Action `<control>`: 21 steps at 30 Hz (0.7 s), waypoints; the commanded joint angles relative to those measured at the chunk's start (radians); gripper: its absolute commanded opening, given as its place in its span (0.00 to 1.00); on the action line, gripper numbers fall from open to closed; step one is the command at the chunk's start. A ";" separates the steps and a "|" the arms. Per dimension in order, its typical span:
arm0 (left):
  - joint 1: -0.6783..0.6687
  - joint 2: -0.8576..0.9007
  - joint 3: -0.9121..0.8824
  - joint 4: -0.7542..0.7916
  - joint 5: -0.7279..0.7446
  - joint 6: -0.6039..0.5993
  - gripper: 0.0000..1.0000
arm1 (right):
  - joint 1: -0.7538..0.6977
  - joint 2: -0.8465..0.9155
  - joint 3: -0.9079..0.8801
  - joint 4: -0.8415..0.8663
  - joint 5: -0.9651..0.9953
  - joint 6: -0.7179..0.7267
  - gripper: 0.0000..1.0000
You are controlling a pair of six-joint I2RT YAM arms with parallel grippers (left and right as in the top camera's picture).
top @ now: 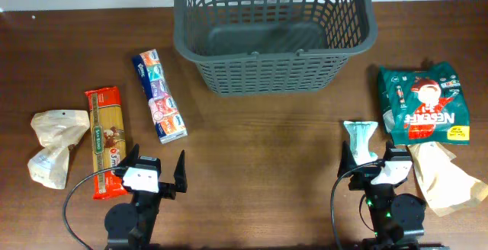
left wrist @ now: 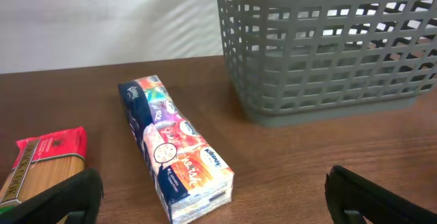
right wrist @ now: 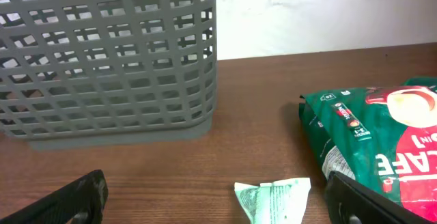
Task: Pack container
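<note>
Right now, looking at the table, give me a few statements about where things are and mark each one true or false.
1. The basket is empty. True.
2. The tissue pack lies inside the basket. False: it lies on the table, to the left of the basket.
3. The left gripper is open and holds nothing. True.
4. The green coffee bag lies by the left gripper. False: it lies on the right arm's side, beyond the right gripper.
5. The spaghetti packet lies beside the crumpled paper bag. True.
</note>
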 commanded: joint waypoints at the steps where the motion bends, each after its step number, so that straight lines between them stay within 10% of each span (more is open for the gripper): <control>1: 0.005 -0.010 -0.011 0.003 -0.010 0.012 0.99 | 0.006 -0.008 -0.007 -0.001 -0.006 0.008 0.99; 21: 0.005 -0.010 -0.011 0.003 -0.010 0.011 0.99 | 0.006 -0.008 -0.008 -0.001 -0.006 0.008 0.99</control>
